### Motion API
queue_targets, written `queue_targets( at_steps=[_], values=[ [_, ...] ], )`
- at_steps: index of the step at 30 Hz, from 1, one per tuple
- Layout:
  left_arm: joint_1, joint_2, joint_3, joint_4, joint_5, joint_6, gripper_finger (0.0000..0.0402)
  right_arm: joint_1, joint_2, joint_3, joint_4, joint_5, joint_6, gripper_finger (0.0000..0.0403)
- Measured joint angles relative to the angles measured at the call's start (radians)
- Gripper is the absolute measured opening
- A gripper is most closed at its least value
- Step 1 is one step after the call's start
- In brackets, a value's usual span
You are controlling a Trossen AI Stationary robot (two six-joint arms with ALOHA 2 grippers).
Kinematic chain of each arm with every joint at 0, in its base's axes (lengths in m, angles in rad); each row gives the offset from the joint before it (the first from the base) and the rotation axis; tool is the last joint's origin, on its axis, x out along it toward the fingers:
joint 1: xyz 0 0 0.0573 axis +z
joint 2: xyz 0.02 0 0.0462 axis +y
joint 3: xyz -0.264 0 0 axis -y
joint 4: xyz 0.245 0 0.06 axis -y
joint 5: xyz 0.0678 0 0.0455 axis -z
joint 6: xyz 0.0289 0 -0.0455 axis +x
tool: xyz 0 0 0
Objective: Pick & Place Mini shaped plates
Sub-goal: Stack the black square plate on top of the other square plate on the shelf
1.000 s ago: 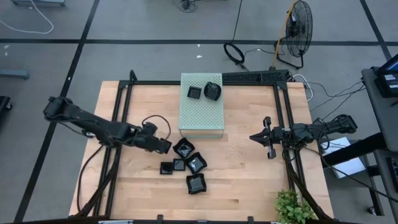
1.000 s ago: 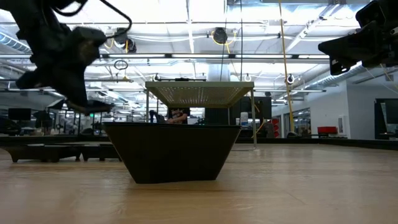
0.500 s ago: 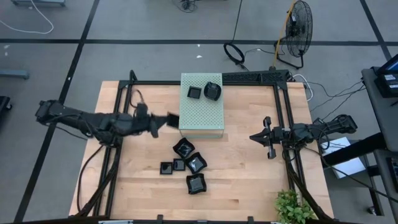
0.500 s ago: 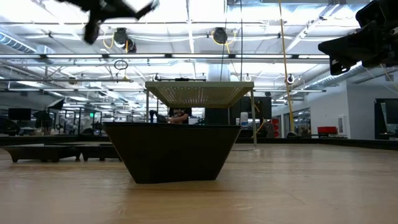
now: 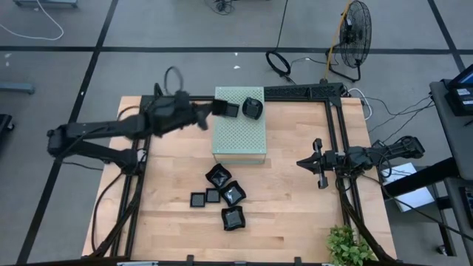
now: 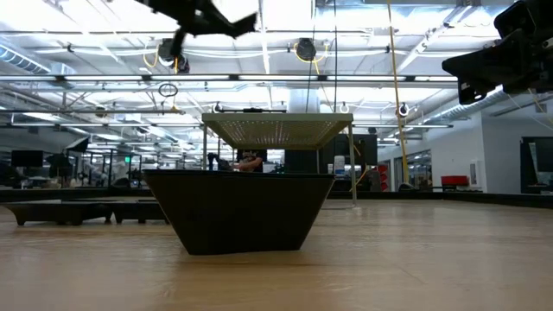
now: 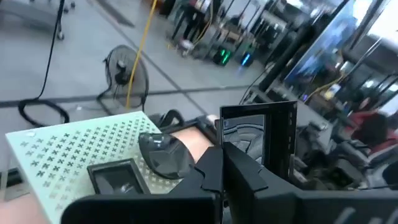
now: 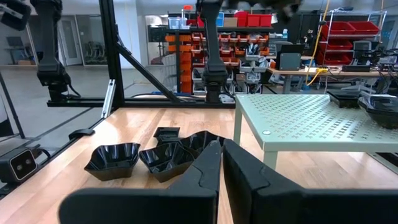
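I had swung the left gripper (image 5: 209, 111), jaws clamped on a mini shaped plate (image 7: 258, 144), from the worktop cluster (image 5: 222, 193) up over the pale green box (image 5: 239, 135), ready to drop; right gripper (image 5: 319, 164) waited closed.

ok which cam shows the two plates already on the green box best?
The high view: the square plate and rounded plate sit side by side at the far end of the green box, the square one partly covered by the held plate. The left wrist view shows both closer but cropped by its fingers. The right wrist view catches them edge-on. The low view sees only the box's underside.
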Motion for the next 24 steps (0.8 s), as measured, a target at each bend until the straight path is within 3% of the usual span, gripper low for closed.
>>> queue_targets(
  at_steps=[5,10,14,24],
  values=[
    [0.143,0.165,0.209,-0.152,0.138,0.041,0.0003,0.0,0.0,0.0,0.0,0.0,0.0,0.0007],
    [0.238,0.316,0.368,-0.311,0.193,0.082,0.0007,0.0,0.0,0.0,0.0,0.0,0.0,0.0008],
    [0.271,0.403,0.405,-0.397,0.201,0.098,0.0003,0.0,0.0,0.0,0.0,0.0,0.0,0.0007],
    [0.282,0.524,0.405,-0.418,0.236,0.109,0.0005,0.0,0.0,0.0,0.0,0.0,0.0,0.0007]
  ],
)
